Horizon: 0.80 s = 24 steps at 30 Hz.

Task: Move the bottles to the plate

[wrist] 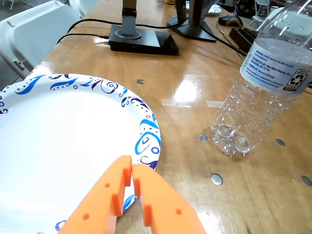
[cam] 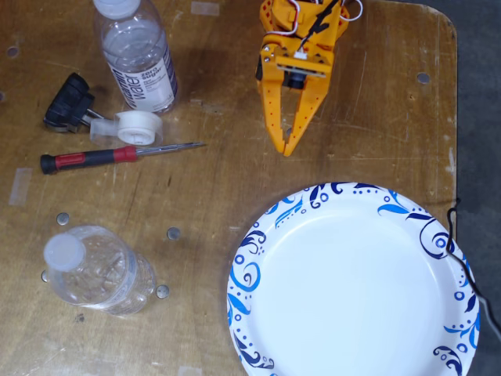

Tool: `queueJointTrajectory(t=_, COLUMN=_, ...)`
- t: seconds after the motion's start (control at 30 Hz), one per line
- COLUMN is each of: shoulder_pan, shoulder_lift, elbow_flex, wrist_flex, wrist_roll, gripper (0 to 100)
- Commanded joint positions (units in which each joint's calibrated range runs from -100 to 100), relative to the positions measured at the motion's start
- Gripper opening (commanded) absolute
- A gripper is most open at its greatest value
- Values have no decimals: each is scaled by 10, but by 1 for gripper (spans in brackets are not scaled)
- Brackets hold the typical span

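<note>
Bottles: ribbed bottle (cam: pixel 98 270) and labelled bottle (cam: pixel 137 55) upright on tabletop (cam: pixel 203 196), empty-looking, light, thin, crushable, slippery; best gripped mid-body. Gripper (cam: pixel 290 149) closed, empty. Plate (cam: pixel 352 352) bare.

The arm was all bright orange plastic, its gripper (cam: pixel 289 149) tapering to two long pointed fingers (wrist: pixel 109 195) with small round holes. White, red and black cables looped over the wrist housing, where dark screws showed.
</note>
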<state>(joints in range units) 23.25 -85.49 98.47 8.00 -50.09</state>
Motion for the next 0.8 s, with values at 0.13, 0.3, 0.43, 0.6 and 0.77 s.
queueJointTrajectory(t=0.13, shoulder_pan=-191, shoulder_lift=-68, elbow_flex=7, wrist_flex=53, wrist_roll=29, gripper=1)
queueJointTrajectory(t=0.3, shoulder_pan=-191, shoulder_lift=-68, elbow_flex=7, wrist_flex=55, wrist_roll=29, gripper=1)
queueJointTrajectory(t=0.43, shoulder_pan=-191, shoulder_lift=-68, elbow_flex=7, wrist_flex=57, wrist_roll=29, gripper=1)
queueJointTrajectory(t=0.6, shoulder_pan=-189, shoulder_lift=-68, elbow_flex=7, wrist_flex=57, wrist_roll=29, gripper=1)
queueJointTrajectory(t=0.77, shoulder_pan=-181, shoulder_lift=-68, elbow_flex=7, wrist_flex=55, wrist_roll=28, gripper=1)
